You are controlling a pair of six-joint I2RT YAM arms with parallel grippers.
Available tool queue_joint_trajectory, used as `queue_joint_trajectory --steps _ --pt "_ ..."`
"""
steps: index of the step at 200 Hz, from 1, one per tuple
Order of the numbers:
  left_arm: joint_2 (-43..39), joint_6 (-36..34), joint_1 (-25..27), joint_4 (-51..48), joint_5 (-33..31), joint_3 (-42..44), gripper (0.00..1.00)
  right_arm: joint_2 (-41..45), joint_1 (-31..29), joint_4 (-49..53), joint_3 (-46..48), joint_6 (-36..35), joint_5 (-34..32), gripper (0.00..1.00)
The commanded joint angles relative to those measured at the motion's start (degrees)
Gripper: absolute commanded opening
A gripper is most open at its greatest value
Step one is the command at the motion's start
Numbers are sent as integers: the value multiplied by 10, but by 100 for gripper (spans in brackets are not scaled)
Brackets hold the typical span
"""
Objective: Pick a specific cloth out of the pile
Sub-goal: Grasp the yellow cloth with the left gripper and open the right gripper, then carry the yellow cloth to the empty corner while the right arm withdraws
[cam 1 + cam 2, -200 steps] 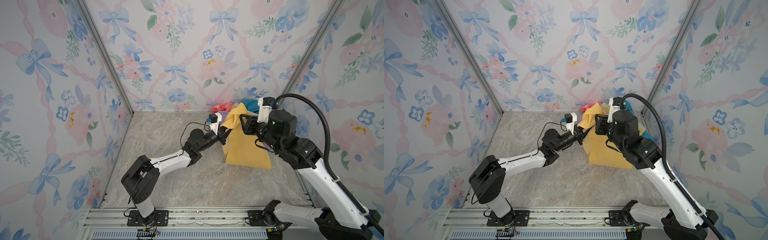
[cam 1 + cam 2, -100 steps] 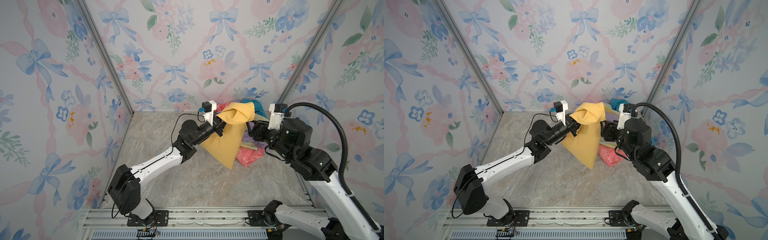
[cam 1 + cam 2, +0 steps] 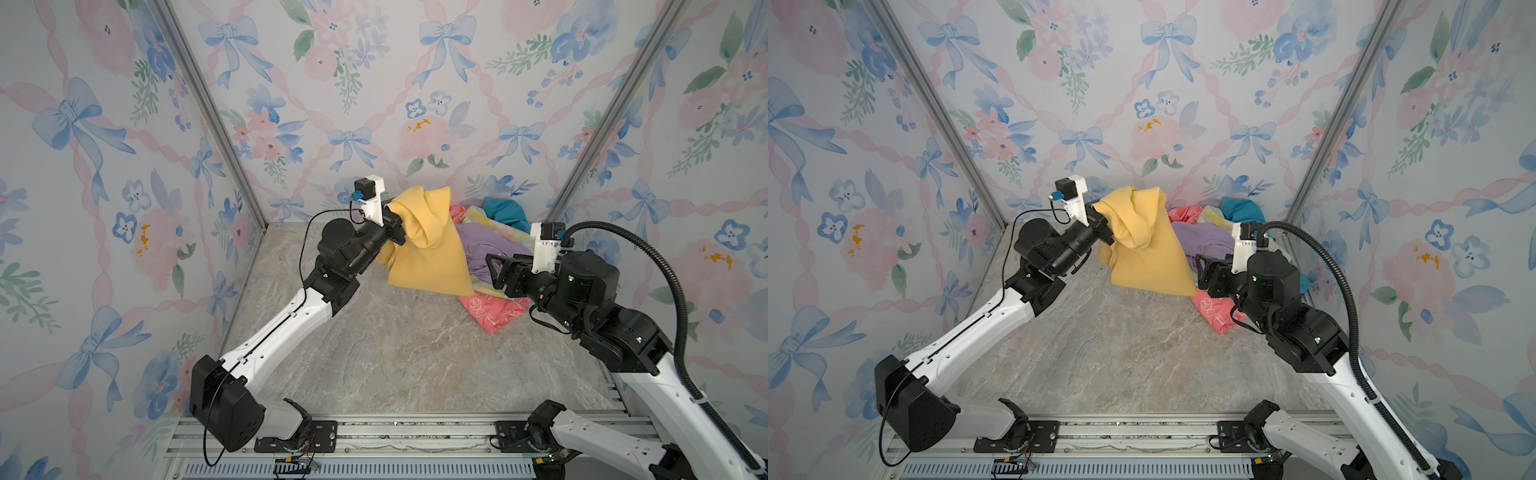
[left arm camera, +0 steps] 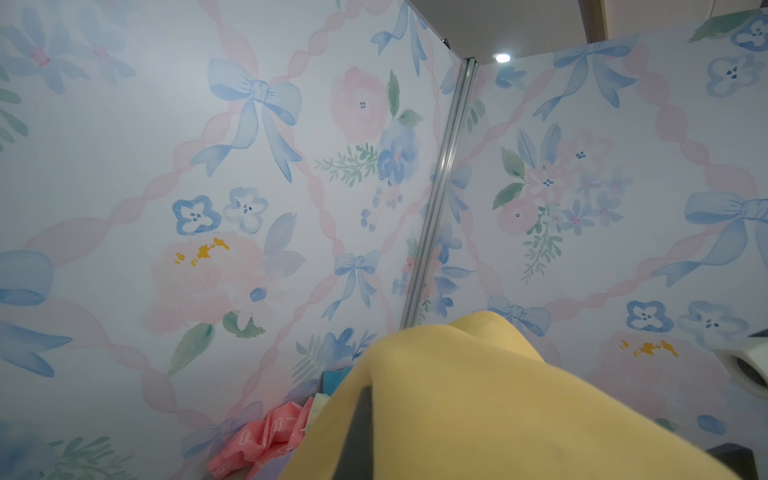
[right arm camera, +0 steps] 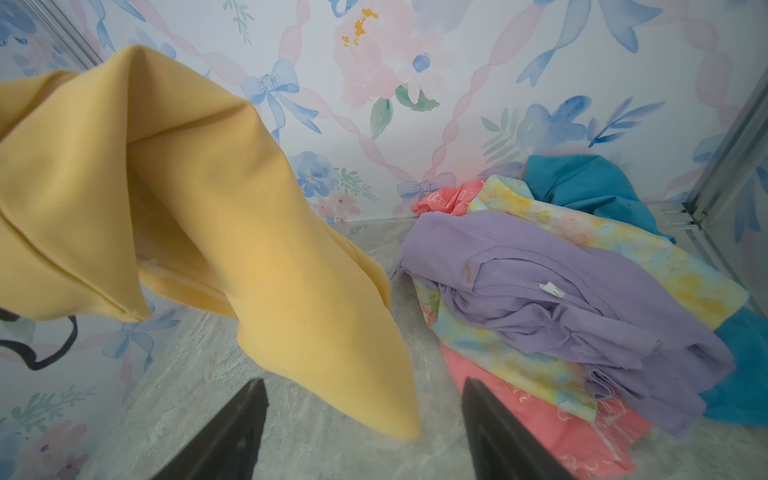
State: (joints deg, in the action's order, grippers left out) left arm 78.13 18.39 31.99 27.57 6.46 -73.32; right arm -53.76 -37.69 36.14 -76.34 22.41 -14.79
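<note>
Mustard-yellow cloth of plain soft fabric [image 3: 428, 253] hangs from the left gripper [image 3: 394, 226], whose black jaws are clenched on a bunched upper fold. The rest drapes below that gripper to a wide hem over the grey marble-patterned floor [image 3: 395, 353]. In both top views the mustard-yellow cloth [image 3: 1144, 253] hangs between the two grippers. The pile of colourful soft cloths [image 3: 494, 249] lies just beyond the right gripper [image 3: 496, 270], against the floral back wall [image 3: 374, 104]. The right wrist view shows a lilac garment [image 5: 540, 270] on top, pastel tie-dye fabric [image 5: 623, 249] under it, coral-pink printed fabric [image 5: 561, 428] lowest and teal fabric [image 5: 582, 178] farthest away, all apart from the hanging cloth. A second ago the right gripper stood at the cloth's top edge close to the left one; it has since drawn back, and its black fingers [image 5: 241, 419] are spread wide with nothing between them. Meanwhile the left gripper has carried the cloth up and clear of the pile. The left arm [image 3: 282, 328] stretches forward and upward; the right arm [image 3: 623, 332] is bent, its gripper low, facing the cloth's hem.
</note>
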Motion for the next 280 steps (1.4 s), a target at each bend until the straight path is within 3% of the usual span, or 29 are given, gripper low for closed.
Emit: queue_joint_trajectory --steps 1,103,121,280 --pt "-24 -17 -29 -7 -21 7 0 -2 -16 -14 19 -33 15 80" --pt "-16 -39 -213 -76 -48 33 0 -42 -95 -76 80 -88 15 100" --pt "-13 -38 -234 -75 -68 42 0 -52 -102 -84 86 -92 12 97" --pt "136 12 -334 -71 -144 6 0 -53 -112 -144 167 -106 -2 97"
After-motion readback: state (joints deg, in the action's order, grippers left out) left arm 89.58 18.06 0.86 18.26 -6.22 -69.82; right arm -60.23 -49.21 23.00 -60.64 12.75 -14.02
